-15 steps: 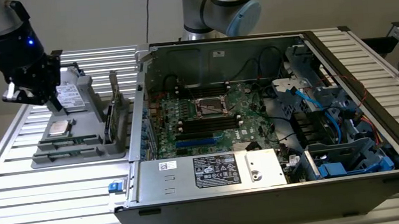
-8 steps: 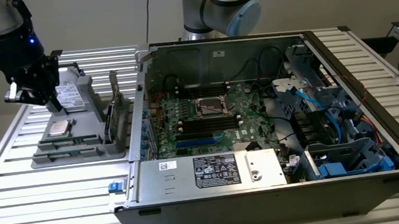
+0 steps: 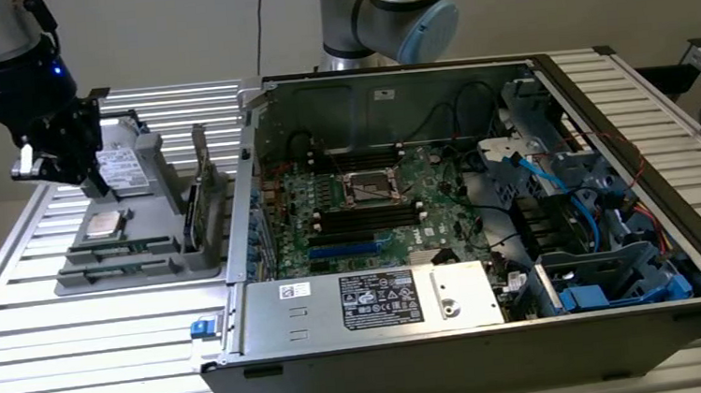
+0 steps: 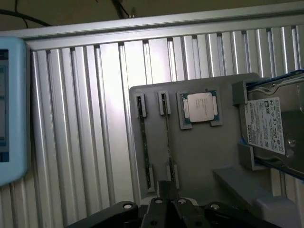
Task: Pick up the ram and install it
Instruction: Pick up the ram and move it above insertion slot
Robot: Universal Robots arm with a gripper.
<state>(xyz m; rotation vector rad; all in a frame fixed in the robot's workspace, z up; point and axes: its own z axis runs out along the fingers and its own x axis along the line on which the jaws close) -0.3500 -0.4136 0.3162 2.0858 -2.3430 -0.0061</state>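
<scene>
Green ram (image 4: pixel 146 142), 1 of 2 edge-on in the grey tray (image 4: pixel 199 156) — pincer (image 4: pixel 166 187) shut, empty, tips hidden.

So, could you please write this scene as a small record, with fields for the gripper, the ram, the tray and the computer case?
gripper: shut, above the tray, holding nothing
ram: thin green stick on edge in a tray slot; a second stick beside it, both seated
tray: grey, on the slatted table; also holds a processor chip and a hard drive
computer case: open, motherboard exposed, at the exterior view's right of the tray
</scene>
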